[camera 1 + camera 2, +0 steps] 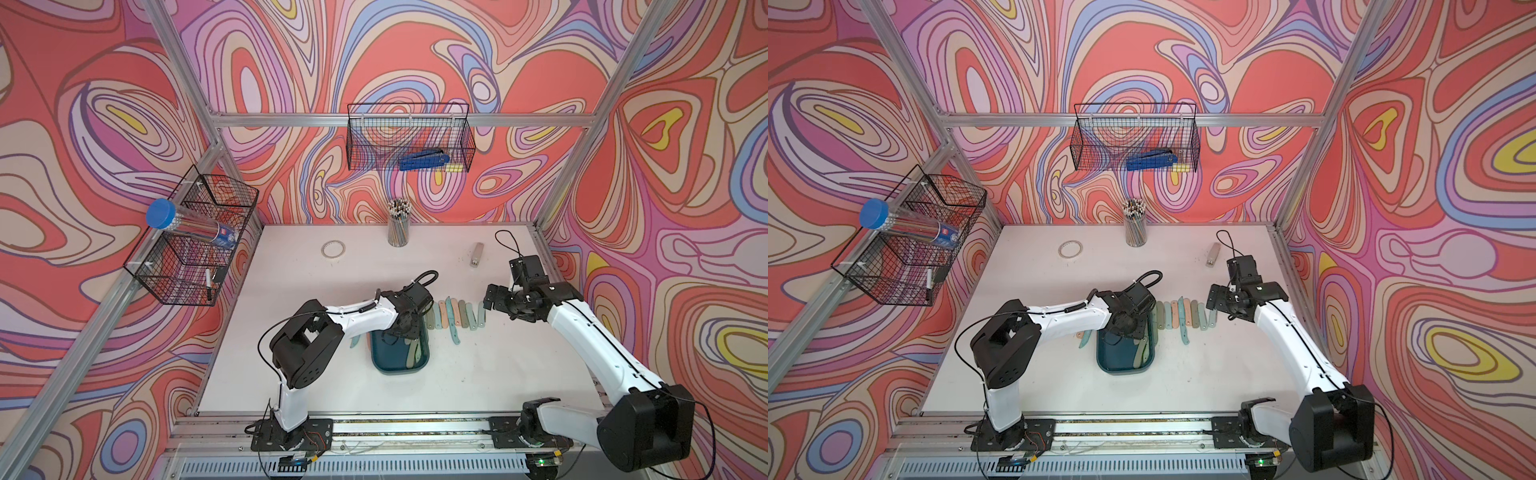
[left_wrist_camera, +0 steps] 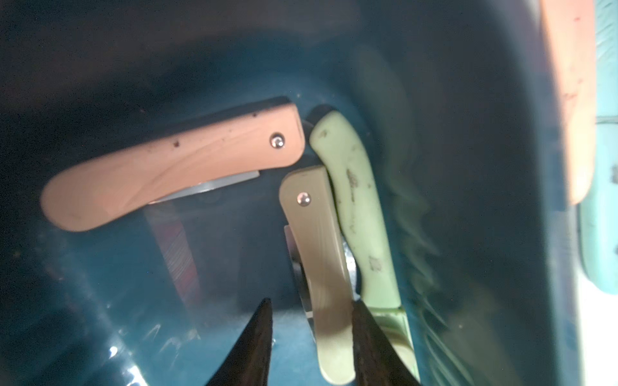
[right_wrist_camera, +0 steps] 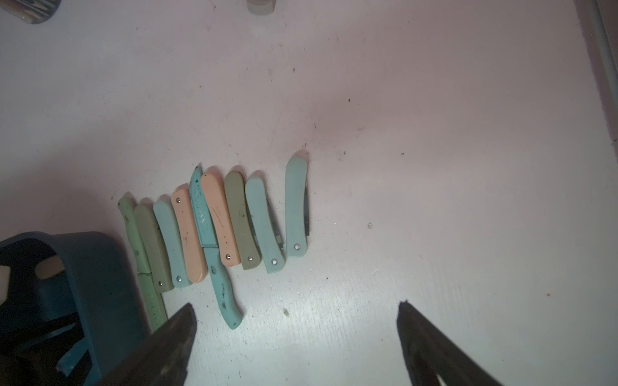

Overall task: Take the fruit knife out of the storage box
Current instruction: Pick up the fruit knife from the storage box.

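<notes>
Jaws of the left gripper (image 2: 312,302) straddle a beige folded fruit knife (image 2: 316,240) on the floor of the teal storage box (image 2: 485,150). They are set across the handle's width, while its long axis runs straight away from the wrist, pivot rivet at the far end. One finger (image 2: 368,334) touches the handle's edge beside a pale green knife (image 2: 357,207), which lies against the beige one along the box wall. The other finger stands just short of the blade side, so the gripper reads as partly closed and not yet clamped. A pink folded knife (image 2: 167,173) lies crosswise, its rivet end near the beige one's.

Both top views show the left arm reaching down into the box, clearly the nearer. The right gripper (image 3: 297,305) hangs wide open and empty over the desk (image 3: 434,167), well apart from the box, above a row of knives (image 3: 234,217) laid side by side. Raised lettering on a teal unfolded knife (image 3: 202,217) in that row begins "CE" but cannot be read whole. The lift looks to call for a straight rise that leaves the green neighbour where it lies.
</notes>
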Robot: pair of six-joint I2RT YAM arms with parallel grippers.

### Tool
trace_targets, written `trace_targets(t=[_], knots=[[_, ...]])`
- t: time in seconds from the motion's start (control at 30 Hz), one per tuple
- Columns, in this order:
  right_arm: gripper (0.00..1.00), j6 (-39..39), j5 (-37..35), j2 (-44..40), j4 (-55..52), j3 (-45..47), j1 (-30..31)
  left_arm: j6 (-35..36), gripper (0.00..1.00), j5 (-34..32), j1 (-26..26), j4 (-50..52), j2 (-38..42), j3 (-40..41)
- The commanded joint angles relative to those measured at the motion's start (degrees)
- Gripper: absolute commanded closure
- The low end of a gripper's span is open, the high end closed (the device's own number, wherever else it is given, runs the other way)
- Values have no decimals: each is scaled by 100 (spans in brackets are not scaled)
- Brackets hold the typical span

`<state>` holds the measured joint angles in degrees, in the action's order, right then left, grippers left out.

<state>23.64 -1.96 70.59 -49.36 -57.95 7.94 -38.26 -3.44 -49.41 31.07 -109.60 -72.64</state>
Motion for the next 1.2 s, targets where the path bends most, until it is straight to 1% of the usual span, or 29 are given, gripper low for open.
trace_targets(t=[0.0, 0.17, 0.2, 0.23, 0.27, 0.37, 0.5, 0.7, 0.9, 1.17], knots=[[5, 70, 61, -142, -7, -10, -19, -220, 59, -257, -1, 238, -173, -117], [5, 78, 74, -117, 20, 26, -16, -173, 54, -226, -5, 203, -360, -259], [5, 79, 86, -115, 17, 25, -19, -186, 56, -231, -7, 245, -419, -314], [5, 78, 81, -115, 10, 22, -20, -190, 61, -236, -4, 269, -447, -338], [5, 73, 82, -123, 5, 21, -21, -206, 64, -247, -5, 270, -465, -335], [4, 74, 76, -146, -5, 21, -14, -214, 65, -255, -4, 223, -448, -256], [3, 90, 86, -163, 14, 30, -21, -174, 73, -232, -3, 231, -457, -181], [2, 114, 113, -160, 28, 34, -14, -125, 76, -131, 1, 208, -482, -181], [2, 115, 132, -124, 65, 74, -15, -7, 77, -288, 2, 470, -168, -304], [2, 119, 196, -72, 131, 82, -17, 258, 77, -411, 1, 894, 553, -474]])
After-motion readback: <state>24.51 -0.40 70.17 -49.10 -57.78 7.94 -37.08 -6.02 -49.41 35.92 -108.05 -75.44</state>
